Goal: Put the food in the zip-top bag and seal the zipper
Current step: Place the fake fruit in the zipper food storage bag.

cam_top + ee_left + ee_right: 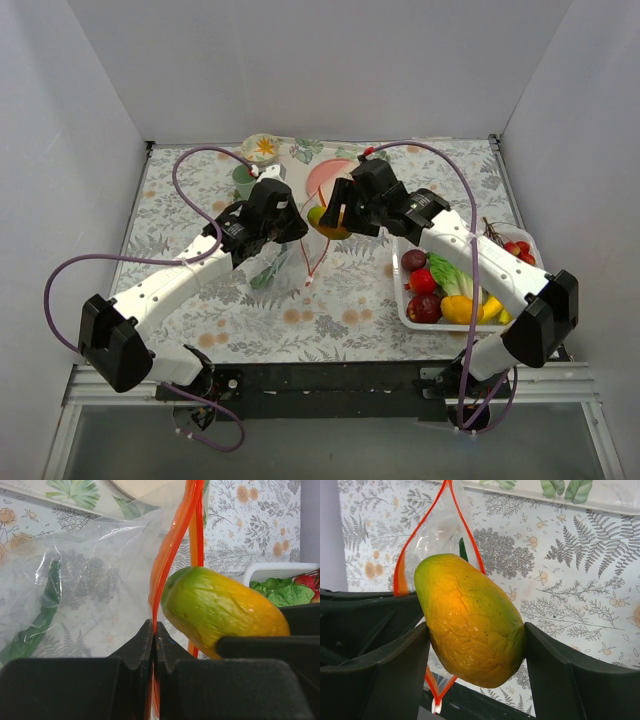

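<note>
Fingers (131, 652) of the left gripper (154, 632) are clamped shut on the zipper (170, 555), evidently to hold the zip-top bag (90, 580) mouth open. Right gripper (476, 645), spread wide, grips the yellow-green fruit (470, 620) at that mouth, ready for insertion; other food (424, 308) lies in the basket (405, 318).

White arms (170, 283), black joints (115, 345) and pincers (154, 630) (475, 650), looping purple cables (120, 259).

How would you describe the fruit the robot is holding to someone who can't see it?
At the middle of the table, the left gripper pinches a clear bag by its red-orange zipper. At the bag's mouth the right gripper clamps the fruit: an oval mango, green fading to orange, unlike the red and yellow pieces in the white basket.
</note>
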Robot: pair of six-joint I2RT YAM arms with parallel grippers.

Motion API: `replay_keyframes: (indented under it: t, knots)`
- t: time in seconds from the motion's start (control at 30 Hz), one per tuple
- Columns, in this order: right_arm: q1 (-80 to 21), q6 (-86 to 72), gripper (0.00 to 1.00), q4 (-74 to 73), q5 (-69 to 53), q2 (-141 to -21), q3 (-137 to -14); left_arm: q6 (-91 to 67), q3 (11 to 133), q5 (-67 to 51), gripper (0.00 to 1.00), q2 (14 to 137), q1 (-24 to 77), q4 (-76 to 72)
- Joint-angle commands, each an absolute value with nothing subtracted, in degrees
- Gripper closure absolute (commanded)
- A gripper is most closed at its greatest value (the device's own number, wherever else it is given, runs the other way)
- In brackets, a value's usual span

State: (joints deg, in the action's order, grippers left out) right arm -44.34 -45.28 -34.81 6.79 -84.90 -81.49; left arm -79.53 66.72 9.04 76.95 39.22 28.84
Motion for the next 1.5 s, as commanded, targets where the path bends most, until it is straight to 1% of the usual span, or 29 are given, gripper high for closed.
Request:
replay_keyframes:
  t: [0.0,0.1,0.17,0.3,0.33,0.4,0.43,0.5,0.67,0.77,0.87,0.97,1.1,1.13,1.2,1.27,1.33,1.47]
  knots:
    - [-44.47,-43.77,0.62,-36.12,8.43,-86.31,-82.62,-79.28,68.03,9.23,1.00,75.15,39.99,27.60]
    - [-44.39,-43.51,0.61,-36.83,9.23,-87.19,-82.62,-79.19,68.55,9.05,1.00,74.88,40.25,27.25]
    - [-44.47,-43.68,0.59,-36.13,8.62,-87.19,-82.71,-79.10,68.29,8.62,1.00,74.97,40.52,26.90]
    - [-44.56,-43.68,0.48,-35.59,7.30,-87.89,-84.46,-79.54,68.03,8.09,1.00,75.58,40.96,25.93]
    - [-44.73,-43.42,0.42,-35.77,7.12,-88.41,-85.59,-79.54,67.94,8.00,1.00,75.59,41.22,25.84]
    - [-44.91,-42.80,0.32,-36.12,7.03,-88.42,-86.31,-79.72,67.94,8.26,1.00,75.67,41.31,25.58]
    - [-44.91,-42.63,0.20,-35.95,7.12,-88.07,-86.22,-79.72,67.85,8.35,1.00,75.67,41.40,25.66]
    - [-45.17,-42.28,0.12,-34.46,7.03,-87.37,-85.35,-79.72,68.03,8.44,1.00,75.67,41.40,25.58]
    - [-45.18,-42.01,0.05,-33.13,7.47,-85.26,-83.50,-79.89,68.38,8.53,1.00,75.32,41.40,25.58]
    - [-45.18,-42.01,0.05,-33.31,8.17,-83.94,-82.88,-79.89,68.55,9.05,1.00,75.23,41.40,25.49]
    - [-45.09,-41.84,0.05,-34.01,11.59,-80.78,-81.74,-79.81,68.47,9.40,1.00,75.06,41.40,25.66]
    - [-44.56,-41.13,0.06,-36.73,16.86,-76.65,-80.34,-79.89,68.73,9.76,1.00,74.80,41.40,25.84]
    - [-43.51,-41.04,0.09,-40.51,22.75,-68.58,-74.82,-79.81,69.52,9.84,1.00,73.48,41.40,26.19]
    - [-43.24,-41.39,0.10,-43.04,26.33,-67.08,-73.84,-79.46,69.78,10.02,1.00,73.48,41.40,26.28]
    - [-41.84,-42.01,0.11,-45.69,29.52,-62.78,-71.03,-79.02,70.48,10.81,1.00,73.65,41.40,27.24]
    - [-38.17,-42.80,0.12,-49.46,31.38,-59.78,-66.37,-78.84,70.14,10.90,1.00,73.48,41.40,27.25]
    - [-34.91,-42.89,0.13,-51.15,29.89,-55.12,-61.30,-78.75,69.79,10.81,1.00,73.48,41.40,26.90]
    - [-25.34,-42.19,0.13,-55.27,27.86,-47.39,-54.94,-78.40,69.08,10.28,1.00,73.21,41.40,26.11]
